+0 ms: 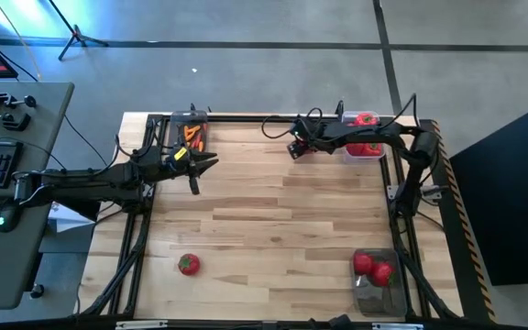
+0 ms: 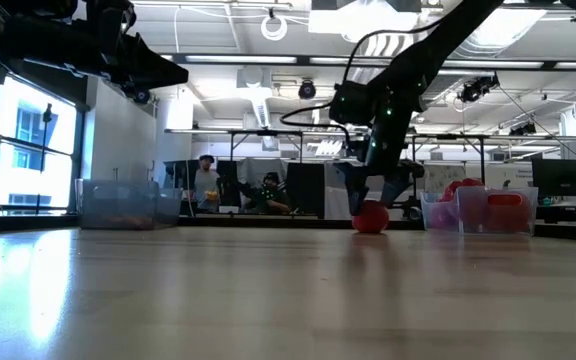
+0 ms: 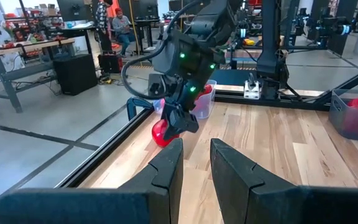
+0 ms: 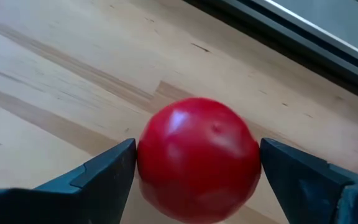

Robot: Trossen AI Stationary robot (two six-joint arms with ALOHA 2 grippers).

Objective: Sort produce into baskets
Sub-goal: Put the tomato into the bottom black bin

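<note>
From above, the wooden table point(image 1: 273, 220) carries three clear baskets: one at the far left edge point(image 1: 191, 130) with orange carrot pieces, one at the far right point(image 1: 363, 137) with red produce, and one at the near right point(image 1: 377, 280) with red pieces. A lone tomato point(image 1: 188, 265) lies on the near left boards, well apart from both arms. The left gripper point(image 1: 207, 165) hovers beside the carrot basket; the right gripper point(image 1: 294, 147) reaches toward the far edge. At table height, the right gripper point(image 2: 373, 205) stands down around a red tomato point(image 2: 370, 217) resting on the wood. The left wrist view shows its own fingers point(image 3: 166, 168) slightly parted with nothing between them — and the other arm over that tomato point(image 3: 161, 132). The right wrist view shows its fingers point(image 4: 104, 168) spread wide, flanking the tomato point(image 4: 197, 158) — both look just about touching.
</note>
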